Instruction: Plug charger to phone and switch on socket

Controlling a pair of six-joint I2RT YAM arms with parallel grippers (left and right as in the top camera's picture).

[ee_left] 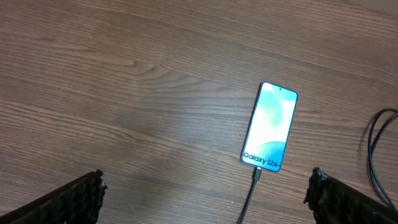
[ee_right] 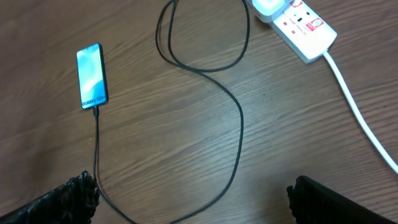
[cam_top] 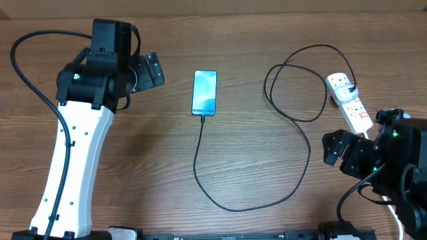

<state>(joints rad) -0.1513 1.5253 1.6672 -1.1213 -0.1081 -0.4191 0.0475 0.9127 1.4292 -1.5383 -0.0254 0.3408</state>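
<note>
The phone [cam_top: 205,93] lies flat on the wooden table, screen lit blue, "Galaxy" text at its near short edge. It also shows in the left wrist view [ee_left: 271,127] and the right wrist view [ee_right: 92,75]. The charger cable [cam_top: 220,200] has its connector tip [ee_left: 257,172] in the phone's near edge and loops right to the socket [cam_top: 349,100], also in the right wrist view [ee_right: 301,26]. My left gripper [cam_top: 152,70] is open, left of the phone. My right gripper [cam_top: 335,148] is open, just near of the socket, empty.
A thick white cord [ee_right: 360,118] runs from the socket toward the near right edge. The charger cable forms a loop [cam_top: 293,80] left of the socket. A black cable [cam_top: 27,73] hangs off the left arm.
</note>
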